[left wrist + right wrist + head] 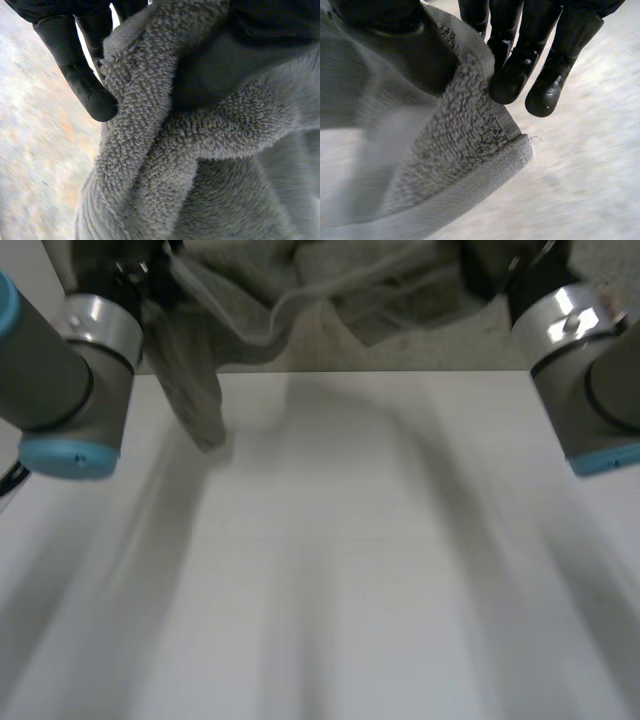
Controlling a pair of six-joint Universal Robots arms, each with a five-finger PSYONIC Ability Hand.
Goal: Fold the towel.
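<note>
Grey terry-cloth towel [260, 290]: we find it held above the white table [330, 570], spanning the frame's top, long axis left to right, tail hanging upper left. Left hand [80, 75]: fingers pinching a bunched fold. Right hand [520, 65]: pinching a hemmed corner.

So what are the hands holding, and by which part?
The grey towel, in both hands: the right hand pinches it by a corner, the left hand grips a bunched edge.
</note>
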